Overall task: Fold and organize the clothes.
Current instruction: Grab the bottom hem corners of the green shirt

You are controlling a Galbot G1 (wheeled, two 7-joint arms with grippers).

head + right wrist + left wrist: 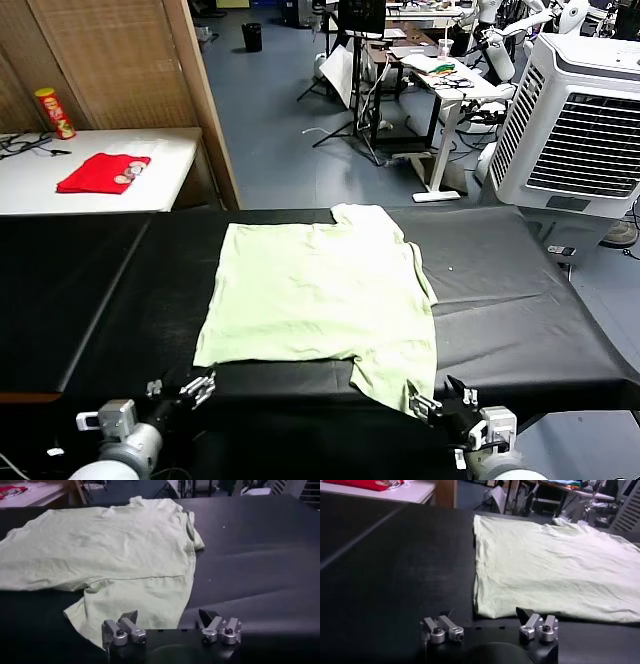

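The pale light-green T-shirt (320, 290) lies spread flat on the black table (90, 290), turned sideways with one sleeve (395, 370) at the near edge and the other at the far edge. No print shows on it. My left gripper (183, 388) is open and empty, low at the near edge, just short of the shirt's near left corner (485, 611). My right gripper (440, 402) is open and empty at the near edge, by the near sleeve (145, 605). In the right wrist view one fingertip (131, 617) stands over the sleeve's cloth and the other over bare table.
A folded red garment (103, 172) and a red can (55, 112) sit on a white side table at the far left. A wooden post (205, 100) stands behind the table. A white air cooler (575, 120) stands at the far right.
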